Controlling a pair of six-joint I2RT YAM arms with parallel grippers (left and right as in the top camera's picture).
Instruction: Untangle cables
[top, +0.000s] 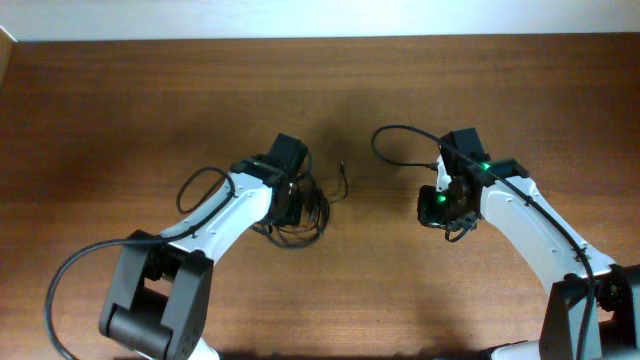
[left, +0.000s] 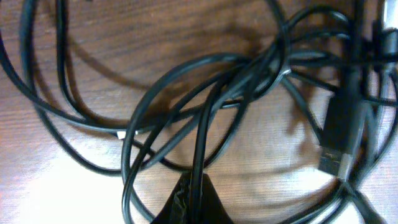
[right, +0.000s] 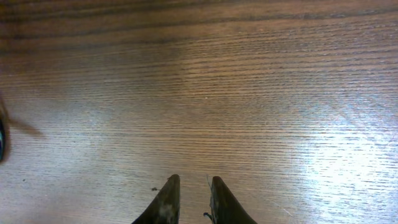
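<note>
The cables (top: 308, 218) lie as a small knot of thin black loops at mid-table, with one loose end (top: 343, 181) sticking out to the right. In the left wrist view the cables (left: 205, 93) fill the frame as overlapping loops, and a plug end (left: 334, 158) lies at the right. My left gripper (left: 194, 186) is shut on one strand that runs straight down into its tips. It sits over the knot (top: 292, 204). My right gripper (right: 193, 182) hovers above bare wood right of the bundle (top: 432, 208), its fingers slightly apart with nothing between them.
The wooden table (top: 120, 110) stretches around both arms, with its pale far edge (top: 320, 18) at the top. Thick black arm cables loop beside the left arm (top: 195, 185) and above the right wrist (top: 400, 135). A dark object (right: 2, 140) shows at the right wrist view's left edge.
</note>
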